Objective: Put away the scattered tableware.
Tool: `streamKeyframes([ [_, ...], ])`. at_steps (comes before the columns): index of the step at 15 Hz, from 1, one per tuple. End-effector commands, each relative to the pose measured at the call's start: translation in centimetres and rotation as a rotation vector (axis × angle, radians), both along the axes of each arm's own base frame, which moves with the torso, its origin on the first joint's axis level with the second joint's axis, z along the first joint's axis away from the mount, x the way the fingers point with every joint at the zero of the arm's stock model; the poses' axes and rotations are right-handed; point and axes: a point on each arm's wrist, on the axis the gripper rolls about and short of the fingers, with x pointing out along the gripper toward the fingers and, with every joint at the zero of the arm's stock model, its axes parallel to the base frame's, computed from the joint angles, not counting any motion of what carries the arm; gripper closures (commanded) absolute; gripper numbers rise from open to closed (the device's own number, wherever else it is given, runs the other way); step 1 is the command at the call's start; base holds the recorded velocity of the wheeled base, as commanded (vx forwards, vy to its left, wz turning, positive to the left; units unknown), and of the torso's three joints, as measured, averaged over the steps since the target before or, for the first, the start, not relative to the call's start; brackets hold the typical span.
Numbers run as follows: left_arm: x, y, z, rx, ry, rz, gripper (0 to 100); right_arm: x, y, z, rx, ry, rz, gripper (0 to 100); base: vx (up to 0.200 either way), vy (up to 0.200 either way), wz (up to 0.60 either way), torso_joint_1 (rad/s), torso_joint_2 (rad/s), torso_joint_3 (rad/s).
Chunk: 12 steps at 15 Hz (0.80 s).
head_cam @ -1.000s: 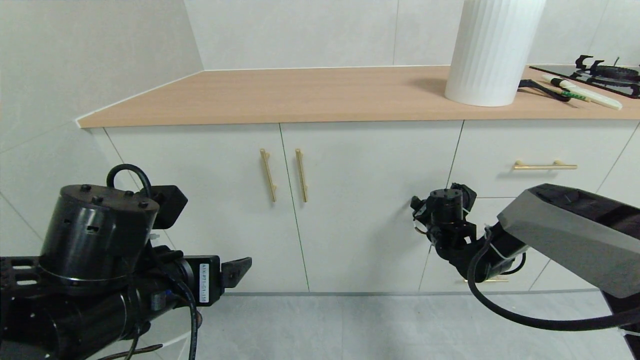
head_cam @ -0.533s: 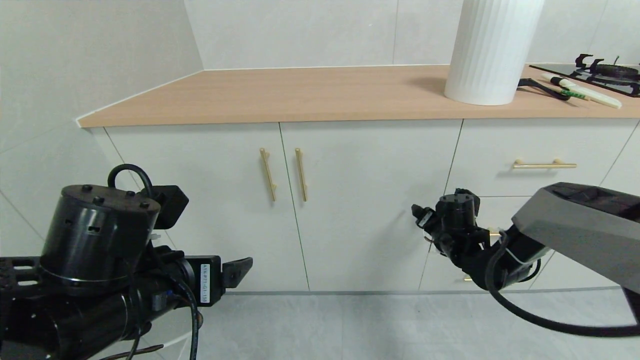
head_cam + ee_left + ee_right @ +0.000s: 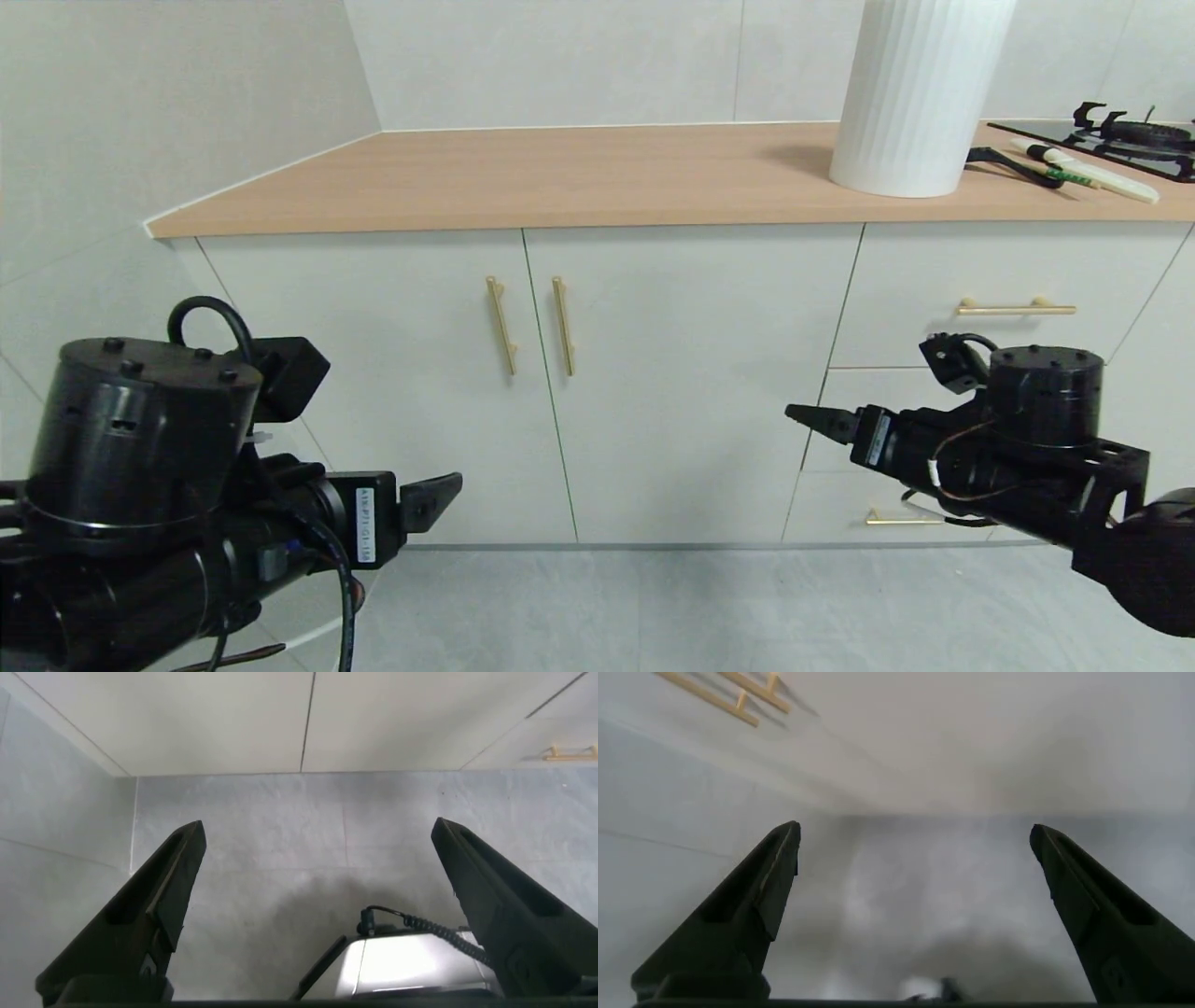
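- Cream utensil (image 3: pixel 1111 183) and black utensil (image 3: pixel 1016 168) lie side by side on the wooden counter (image 3: pixel 560 177), between the white ribbed vase (image 3: pixel 920 93) and the stove (image 3: pixel 1134 140). Their long axes run from back-left to front-right.
- Left gripper (image 3: pixel 318 831): fingers spread, empty, low before the cabinet doors (image 3: pixel 672 373).
- Right gripper (image 3: pixel 915 831): fingers spread, empty, level, pointing left.
- Change: the right arm has swung rightward and levelled out, and the left arm has slipped slightly left.
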Motion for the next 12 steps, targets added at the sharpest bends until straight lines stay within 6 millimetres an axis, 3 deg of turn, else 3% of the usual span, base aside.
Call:
streamKeyframes([
  [1,-0.7,0.7,1.0,-0.029,-0.044,0.009,0,-2.8,-1.2,2.9,-0.072,-0.099,-0.032,0,0.0,0.0,0.0,0.0,0.0,0.0],
  [4,-1.4,1.8,2.0,-0.045,-0.094,0.038,0,-6.3,-1.9,5.3,-0.223,-0.116,-0.125,0,0.0,0.0,0.0,0.0,0.0,0.0],
  [6,-2.9,3.5,2.5,-0.002,-0.148,0.066,0,-8.9,-3.4,7.2,-0.289,-0.206,-0.231,0,0.0,0.0,0.0,0.0,0.0,0.0],
  [9,-7.7,7.0,3.0,-0.004,-0.284,0.091,0,-14.1,-7.1,9.8,-0.267,-0.337,-0.401,0,0.0,0.0,0.0,0.0,0.0,0.0],
  [11,-11.1,9.0,3.0,-0.007,-0.395,0.113,0,-17.5,-9.0,9.5,-0.306,-0.389,-0.467,0,0.0,0.0,0.0,0.0,0.0,0.0],
  [12,-13.6,10.3,2.9,-0.001,-0.486,0.144,0,-20.5,-10.2,9.1,-0.33,-0.451,-0.521,0,0.0,0.0,0.0,0.0,0.0,0.0],
])
